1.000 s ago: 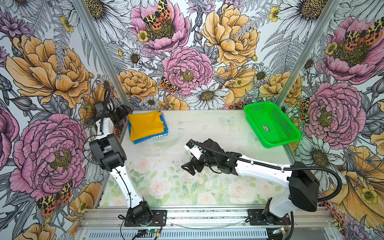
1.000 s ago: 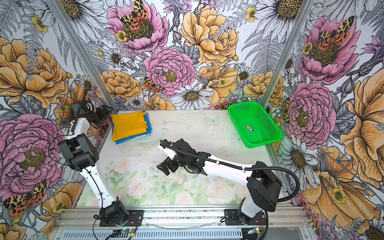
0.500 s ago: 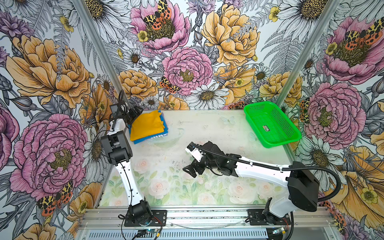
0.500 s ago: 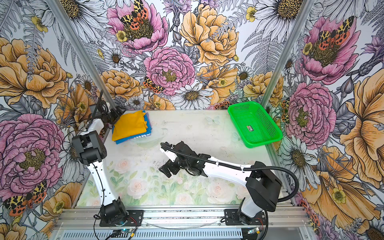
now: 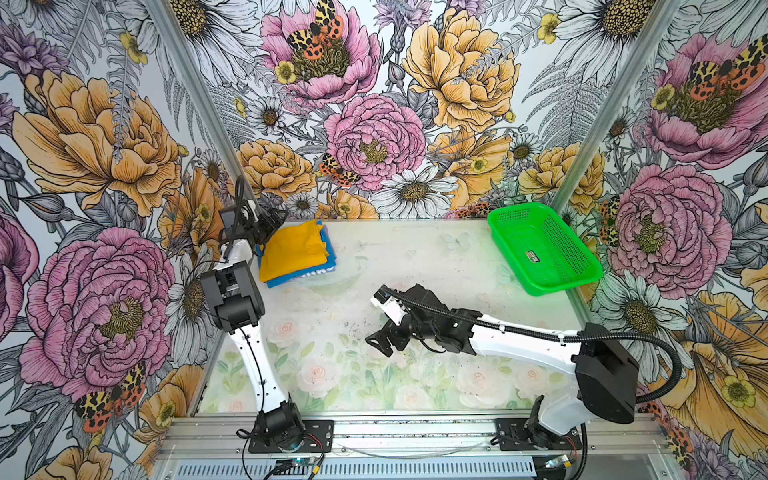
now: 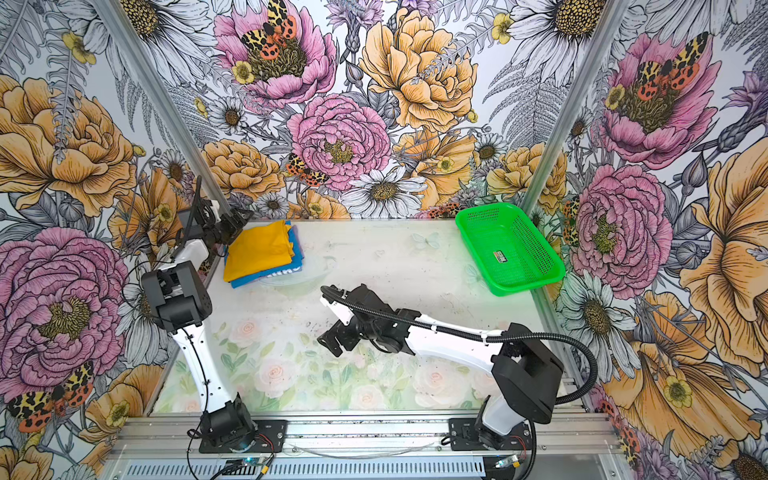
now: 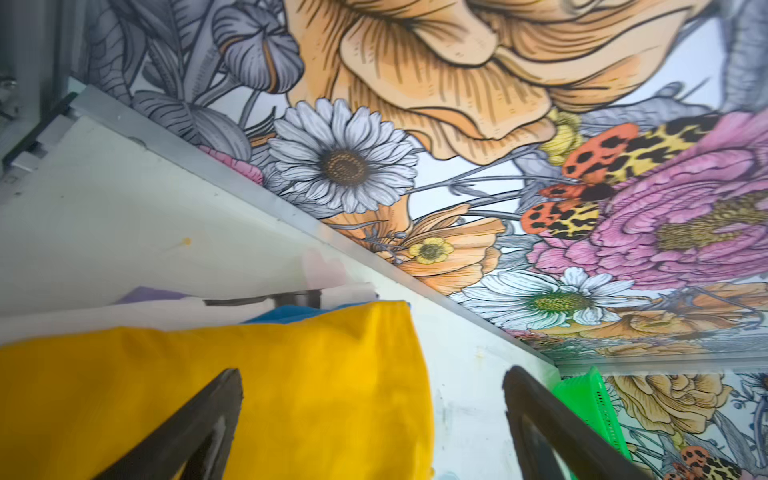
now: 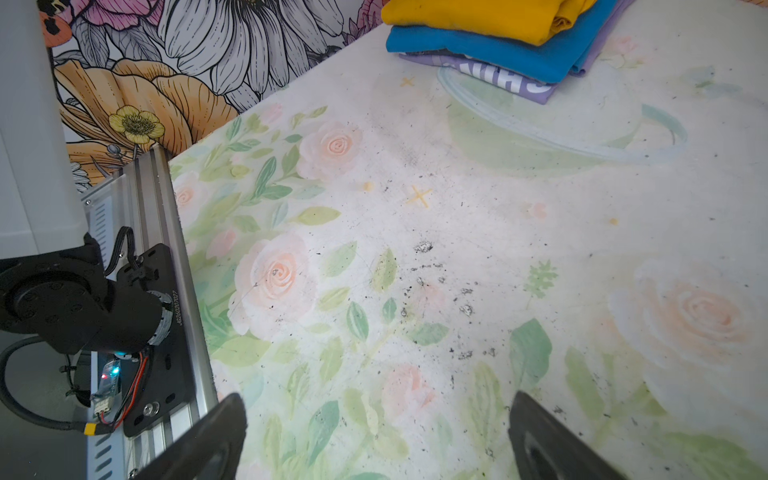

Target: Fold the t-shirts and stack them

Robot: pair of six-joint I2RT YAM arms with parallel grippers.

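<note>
A folded mustard-yellow t-shirt [image 5: 293, 251] [image 6: 257, 253] lies on top of a folded blue t-shirt [image 5: 328, 254] [image 6: 296, 249] at the table's back left in both top views. My left gripper [image 5: 271, 219] [image 6: 237, 220] hovers open at the stack's back left corner. In the left wrist view the yellow t-shirt [image 7: 249, 395] spreads under the open left gripper [image 7: 372, 374], with blue cloth [image 7: 286, 313] peeking out behind. My right gripper [image 5: 380, 338] [image 6: 332, 340] stands open over the bare middle of the table, holding nothing. The right wrist view shows both t-shirts [image 8: 478, 16] [image 8: 498, 50] far ahead of the right gripper [image 8: 374, 403].
A lilac garment with white lettering [image 8: 498, 81] lies under the blue t-shirt. A bright green perforated basket [image 5: 552, 286] [image 6: 519, 286] [image 7: 590, 399] stands at the back right corner. The left arm's base [image 8: 62, 299] and an aluminium rail [image 8: 166, 249] lie along the front edge.
The left gripper has swung from beside the left wall rightward to the stack's corner. The right gripper has drifted slightly toward the front edge. Both stayed open.
</note>
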